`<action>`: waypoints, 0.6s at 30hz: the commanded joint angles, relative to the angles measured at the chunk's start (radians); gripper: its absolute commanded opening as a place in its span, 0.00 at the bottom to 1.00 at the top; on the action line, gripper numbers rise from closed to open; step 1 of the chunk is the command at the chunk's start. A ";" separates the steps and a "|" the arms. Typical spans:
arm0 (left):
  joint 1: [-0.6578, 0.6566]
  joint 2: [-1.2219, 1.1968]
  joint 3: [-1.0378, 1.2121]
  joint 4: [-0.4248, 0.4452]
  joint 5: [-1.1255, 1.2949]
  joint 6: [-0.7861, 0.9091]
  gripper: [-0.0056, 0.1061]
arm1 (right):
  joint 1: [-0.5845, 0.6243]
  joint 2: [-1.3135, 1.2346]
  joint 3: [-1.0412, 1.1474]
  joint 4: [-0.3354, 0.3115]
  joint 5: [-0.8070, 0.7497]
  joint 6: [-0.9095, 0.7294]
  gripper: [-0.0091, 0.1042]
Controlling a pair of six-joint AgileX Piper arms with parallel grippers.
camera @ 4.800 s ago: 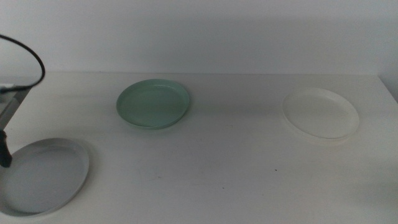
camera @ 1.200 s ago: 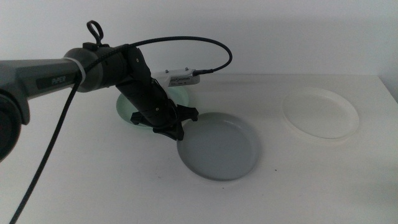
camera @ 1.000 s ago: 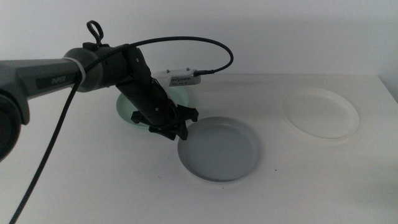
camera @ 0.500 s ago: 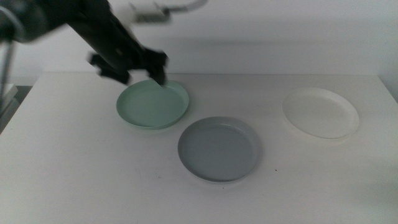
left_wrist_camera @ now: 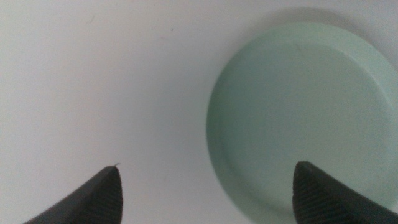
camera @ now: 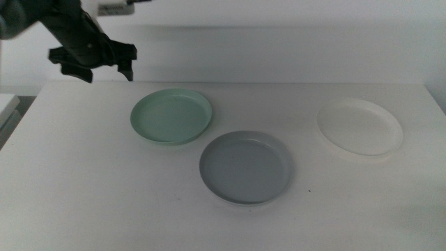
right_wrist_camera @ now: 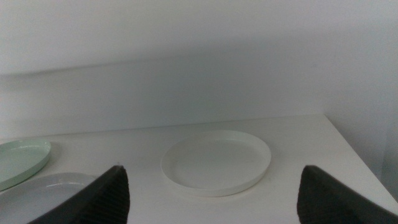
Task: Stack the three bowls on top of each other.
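Bowls, three, all lying flat and separate on the white bench; none stacked. Left pincer hangs high over the far left part of the bench, jaws spread wide, holding nothing. Directly below and a little to one side of it, as its wrist view shows, sits the mint green bowl, upright and empty; one jaw tip overlaps the bowl's rim in that view, the other is over bare bench. Beyond the green bowl from the pincer, nearer the camera, lies the grey bowl, just beside the green one, rims close but apart. Farthest from the left pincer, well apart on the other side, lies the white bowl. Right pincer waits high off the bench's near right, jaws wide and empty, with the white bowl ahead between the jaw tips, grey and green rims off to the side.
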 commanded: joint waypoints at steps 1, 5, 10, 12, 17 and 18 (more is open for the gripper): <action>0.003 0.065 -0.053 -0.005 -0.022 0.027 0.89 | -0.004 -0.005 0.003 -0.003 -0.008 -0.003 0.77; 0.003 0.166 -0.105 -0.012 -0.034 0.056 0.89 | -0.004 -0.005 0.003 -0.003 -0.008 -0.003 0.77; 0.003 0.241 -0.112 -0.039 -0.065 0.096 0.89 | -0.004 -0.005 0.003 -0.003 -0.008 -0.003 0.77; 0.003 0.259 -0.112 -0.046 -0.076 0.103 0.89 | -0.004 -0.005 0.003 -0.003 -0.008 -0.003 0.77; 0.003 0.291 -0.112 -0.096 -0.102 0.145 0.85 | -0.004 -0.005 0.003 -0.003 -0.008 -0.003 0.77; 0.003 0.296 -0.110 -0.101 -0.104 0.145 0.84 | -0.004 -0.005 0.003 -0.003 -0.008 -0.003 0.77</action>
